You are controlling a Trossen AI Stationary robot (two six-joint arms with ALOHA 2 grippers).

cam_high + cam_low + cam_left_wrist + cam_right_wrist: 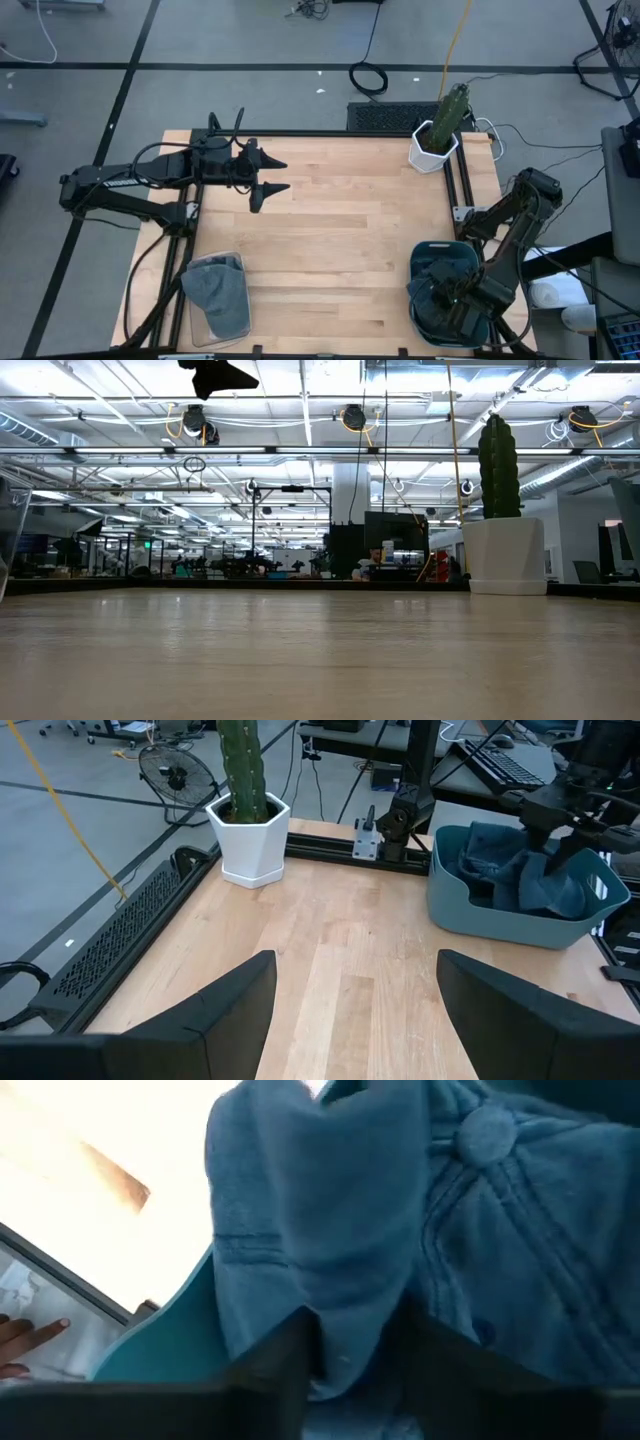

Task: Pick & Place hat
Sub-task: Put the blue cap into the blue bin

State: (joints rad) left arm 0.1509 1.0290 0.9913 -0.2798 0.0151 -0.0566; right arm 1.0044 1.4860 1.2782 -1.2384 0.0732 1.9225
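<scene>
A teal bin [415,262] stands at the table's near right, with blue hat cloth [448,272] in it. My right gripper [452,300] points down over the bin, its fingers a little apart. A fold of a blue hat [330,1230] rises between them, seen also as a blue hat [545,885] in the left wrist view. Another grey-blue hat [215,290] lies in a clear container at the near left. My left gripper [283,175] hangs open above the far left of the table, holding nothing. My right gripper comes at the hat from above, pointing down, one finger on either side of a fold of the hat's cloth [350,1335]. The fold fills the gap, and I cannot tell whether the fingers [285,1360] touch it. The rest of the hat lies in the bin [500,925].
A cactus in a white pot [437,140] stands at the far right corner. A black rail frames the table's edges. The bare wooden top [340,240] stretches between the two containers. A person's fingers [30,1335] show beyond the bin's wall.
</scene>
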